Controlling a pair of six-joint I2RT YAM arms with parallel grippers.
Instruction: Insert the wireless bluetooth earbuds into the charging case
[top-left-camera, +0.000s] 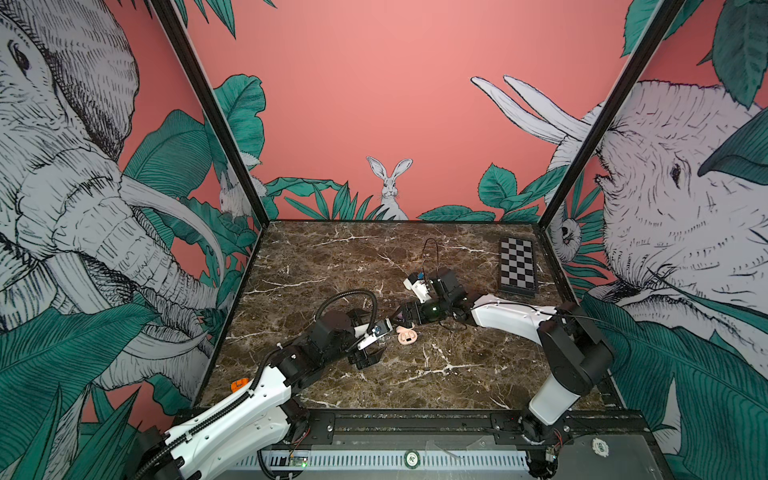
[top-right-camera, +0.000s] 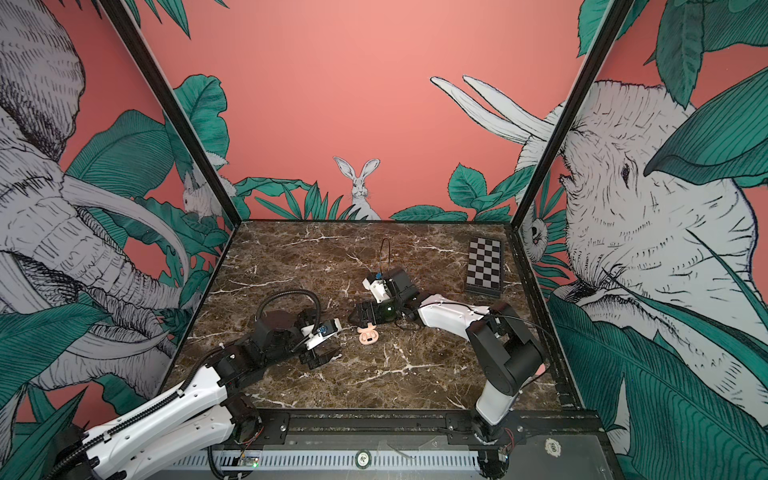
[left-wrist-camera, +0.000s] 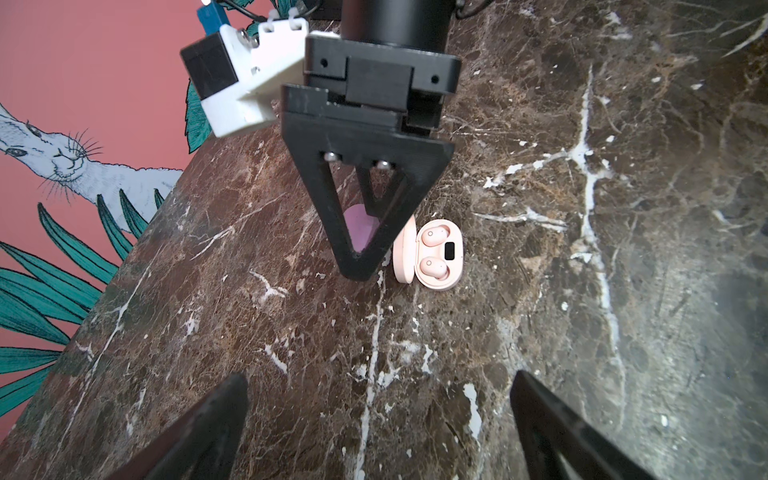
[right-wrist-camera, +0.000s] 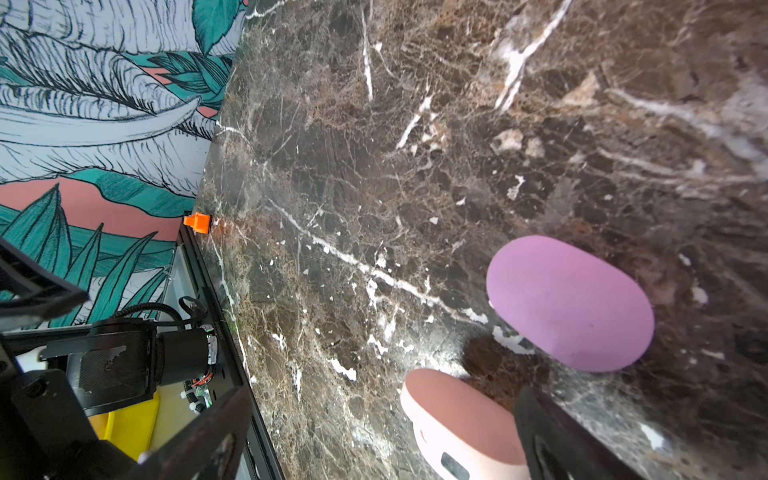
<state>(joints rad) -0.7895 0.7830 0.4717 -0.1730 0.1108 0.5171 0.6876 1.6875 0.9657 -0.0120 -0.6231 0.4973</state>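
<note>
A peach charging case (left-wrist-camera: 446, 272) lies open on the marble table, seen in both top views (top-left-camera: 406, 335) (top-right-camera: 368, 335). Two peach earbuds (left-wrist-camera: 435, 235) (left-wrist-camera: 434, 266) sit in its wells, and its lid (left-wrist-camera: 405, 253) stands up. A closed lilac case (right-wrist-camera: 569, 303) lies just beyond it, partly hidden behind a finger in the left wrist view (left-wrist-camera: 360, 232). My right gripper (top-left-camera: 402, 316) (right-wrist-camera: 378, 440) hangs open over the peach case's lid (right-wrist-camera: 461, 419). My left gripper (top-left-camera: 371, 356) (left-wrist-camera: 380, 432) is open over bare marble, short of the peach case.
A checkered board (top-left-camera: 517, 266) (top-right-camera: 485, 266) lies at the back right of the table. An orange clip (top-left-camera: 239, 384) (right-wrist-camera: 198, 222) sits at the front left corner. Printed walls close three sides, and a black rail (top-left-camera: 415, 419) runs along the front edge.
</note>
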